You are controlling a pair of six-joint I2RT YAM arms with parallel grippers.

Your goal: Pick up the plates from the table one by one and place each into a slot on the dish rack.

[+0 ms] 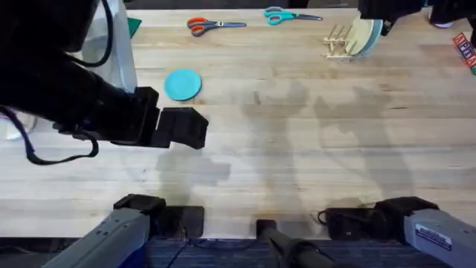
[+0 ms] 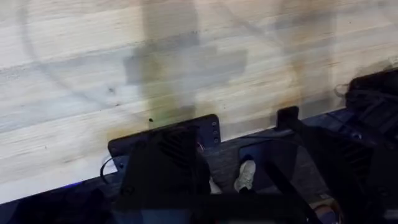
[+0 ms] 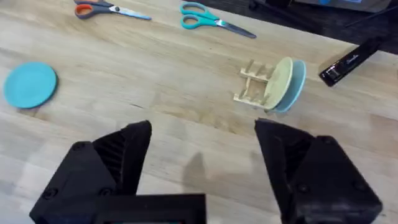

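The turquoise plate (image 1: 182, 83) (image 3: 29, 84) lies flat on the table (image 1: 297, 149) at the left. The pale yellow plate (image 1: 361, 36) (image 3: 279, 81) stands upright in a slot of the dish rack (image 1: 338, 41) (image 3: 252, 87) at the far right. My left gripper (image 1: 184, 127) hangs dark and blurred above the table, just nearer than the turquoise plate and apart from it. High over the table my right gripper (image 3: 202, 155) is open and holds nothing; the rack lies well ahead of it.
A pale grey-blue plate (image 3: 298, 84) leans behind the yellow one in the rack. Orange-handled scissors (image 1: 214, 25) and teal-handled scissors (image 1: 288, 15) lie along the far edge. A black object (image 3: 349, 60) lies right of the rack. A red item (image 1: 465, 49) sits at the right edge.
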